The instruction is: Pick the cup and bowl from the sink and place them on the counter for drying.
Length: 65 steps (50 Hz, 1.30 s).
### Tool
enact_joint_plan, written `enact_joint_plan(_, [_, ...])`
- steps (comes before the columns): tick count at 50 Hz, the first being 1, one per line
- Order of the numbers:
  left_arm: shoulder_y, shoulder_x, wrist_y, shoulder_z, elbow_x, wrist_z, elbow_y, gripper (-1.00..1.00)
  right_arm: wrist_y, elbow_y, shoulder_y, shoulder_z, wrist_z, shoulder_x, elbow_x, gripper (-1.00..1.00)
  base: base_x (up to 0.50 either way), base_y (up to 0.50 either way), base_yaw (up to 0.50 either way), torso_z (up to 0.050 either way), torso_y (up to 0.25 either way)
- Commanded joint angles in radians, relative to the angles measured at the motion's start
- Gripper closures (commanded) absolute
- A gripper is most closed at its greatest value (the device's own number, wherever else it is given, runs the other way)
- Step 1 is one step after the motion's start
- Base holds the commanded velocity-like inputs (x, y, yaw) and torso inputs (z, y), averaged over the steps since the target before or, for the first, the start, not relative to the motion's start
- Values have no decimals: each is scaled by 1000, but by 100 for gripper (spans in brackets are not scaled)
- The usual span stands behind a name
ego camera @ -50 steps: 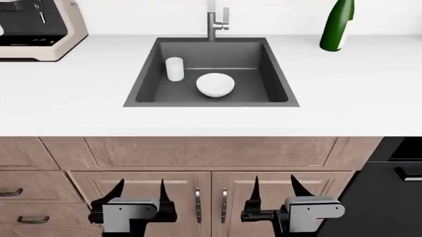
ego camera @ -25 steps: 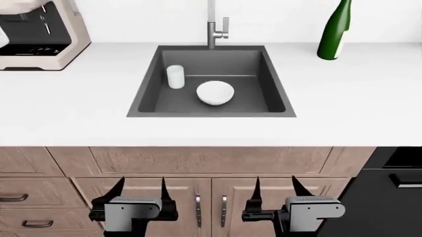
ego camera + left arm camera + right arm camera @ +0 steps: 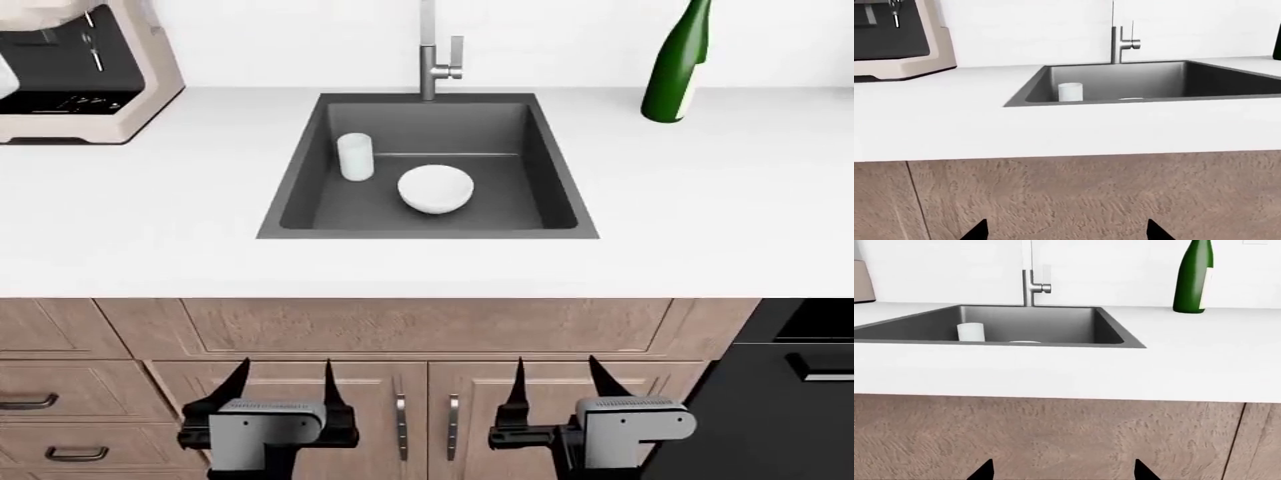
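Observation:
A small white cup (image 3: 355, 157) stands upright at the left of the dark grey sink (image 3: 300, 205). A white bowl (image 3: 435, 189) sits right of it on the basin floor. In the wrist views the cup (image 3: 1070, 92) (image 3: 971, 332) shows above the sink's front edge, while only the rim of the bowl (image 3: 1131, 98) (image 3: 1024, 341) peeks over it. White counter (image 3: 147, 230) surrounds the sink. My left gripper (image 3: 283, 377) and right gripper (image 3: 555, 375) hang low in front of the cabinet doors, well below the counter. Both are open and empty.
A beige coffee machine (image 3: 74, 70) stands at the back left of the counter. A tall green bottle (image 3: 677, 65) is at the back right. A steel faucet (image 3: 434, 50) rises behind the sink. Wooden drawers and doors (image 3: 427, 400) are below, with a black appliance (image 3: 787, 390) to the right.
The head view tilted so the sink and counter sit lower in frame than one second ago; since half a second ago nothing has visibly moved. Both grippers stayed put.

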Motion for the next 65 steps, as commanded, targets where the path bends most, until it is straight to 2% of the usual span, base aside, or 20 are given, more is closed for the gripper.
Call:
enact_joint_plan(1, [7, -7, -6, 8, -7, -13, 24, -100, 0, 2, 1, -10, 6, 7, 8, -100, 0, 0, 0, 0, 0])
enact_joint_plan(8, [25, -21, 24, -2, -31, -5, 34, -100, -2, -2, 0, -13, 7, 11, 21, -100, 0, 0, 0, 0, 0])
enact_joint_plan(12, [35, -26, -25, -16, -61, -15, 118, -100, 39, -60, -15, 28, 17, 11, 93, -100, 0, 0, 0, 0, 0])
enact_joint_plan(13, [30, -49, -71, -4, -32, -19, 165, -100, 98, -102, 0, 11, 34, 30, 58, -100, 0, 0, 0, 0, 0])
enact_joint_plan(15, [7, -60, -196, -21, -100, -8, 241, -100, 225, -197, 32, 31, 37, 50, 108, -100, 0, 0, 0, 0, 0])
enact_joint_plan(16, [-14, -98, -313, -2, -116, 11, 311, -100, 327, -279, 63, 26, 29, 83, 130, -100, 0, 0, 0, 0, 0])
enact_joint_plan(17, [-26, -113, -363, 8, -103, 4, 339, -100, 356, -315, 74, 32, 31, 92, 140, -100, 0, 0, 0, 0, 0])
enact_joint_plan(18, [-84, -102, -465, -2, -132, -15, 381, -100, 441, -384, 107, 48, 32, 114, 178, -100, 0, 0, 0, 0, 0])
enact_joint_plan(23, [-187, -125, -681, -37, -217, -28, 518, -100, 643, -515, 208, 84, 37, 170, 259, -100, 0, 0, 0, 0, 0])
enact_joint_plan(26, [-269, -146, -860, -67, -291, -41, 628, -100, 841, -623, 310, 145, 45, 213, 381, -100, 0, 0, 0, 0, 0])
enact_joint_plan(29, [-318, -145, -944, -101, -339, -45, 637, -100, 942, -663, 395, 146, 44, 259, 416, -100, 0, 0, 0, 0, 0])
enact_joint_plan(31, [-364, -179, -986, -55, -314, -46, 624, -100, 1018, -632, 478, 191, 40, 263, 475, -100, 0, 0, 0, 0, 0])
enact_joint_plan(33, [-386, -174, -1030, -104, -356, -41, 623, -100, 1068, -610, 543, 213, 41, 267, 506, -100, 0, 0, 0, 0, 0])
enact_joint_plan(36, [-487, -165, -1149, -139, -414, -47, 629, -100, 1188, -566, 664, 268, 36, 263, 601, -100, 0, 0, 0, 0, 0])
enact_joint_plan(38, [-525, -177, -1214, -145, -421, -65, 633, -100, 1240, -556, 681, 287, 49, 264, 630, -100, 0, 0, 0, 0, 0])
enact_joint_plan(43, [-558, -170, -1292, -188, -463, -68, 647, -100, 1274, -587, 666, 308, 52, 283, 657, -100, 0, 0, 0, 0, 0])
enact_joint_plan(50, [-595, -159, -1354, -218, -492, -81, 653, -100, 1233, -599, 621, 330, 41, 301, 647, -100, 104, 0, 0, 0, 0])
enact_joint_plan(65, [-640, -188, -1406, -206, -518, -72, 640, -100, 1334, -568, 721, 343, 71, 328, 689, -100, 500, 0, 0, 0, 0])
